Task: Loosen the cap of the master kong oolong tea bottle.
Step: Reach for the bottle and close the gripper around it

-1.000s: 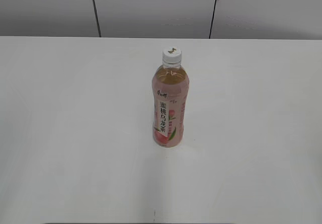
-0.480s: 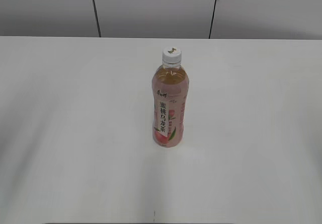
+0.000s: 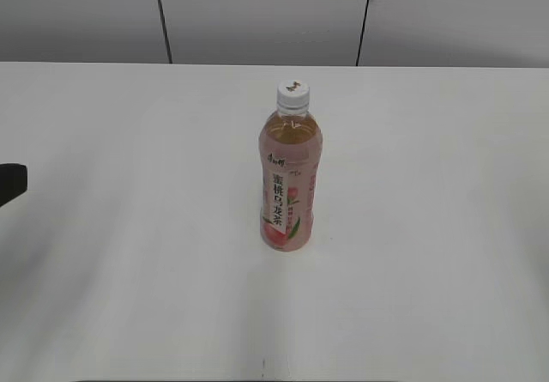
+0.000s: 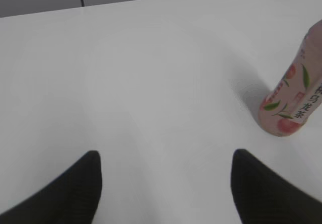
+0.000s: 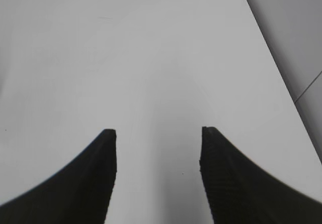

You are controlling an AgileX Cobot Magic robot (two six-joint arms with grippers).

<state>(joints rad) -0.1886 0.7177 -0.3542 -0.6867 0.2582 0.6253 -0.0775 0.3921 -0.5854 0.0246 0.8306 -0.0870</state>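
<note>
White table (image 3: 129, 270): one capped bottle (image 3: 290, 184); two hands (image 4: 166, 176) (image 5: 158, 148), both spread, empty

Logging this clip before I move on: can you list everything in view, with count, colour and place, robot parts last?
table: one, white, fills most of every view.
master kong oolong tea bottle: one, clear with amber tea and a pink peach label, upright near the table's middle; its lower part shows at the right edge of the left wrist view.
cap: one, white with a small dark mark on top, on the bottle's neck.
wall panels: grey with dark seams, behind the table's far edge.
left gripper: one, black, jaws apart over bare table, to the left of the bottle; a dark bit shows at the exterior view's left edge.
right gripper: one, black, jaws apart over bare table, holding nothing.
</note>
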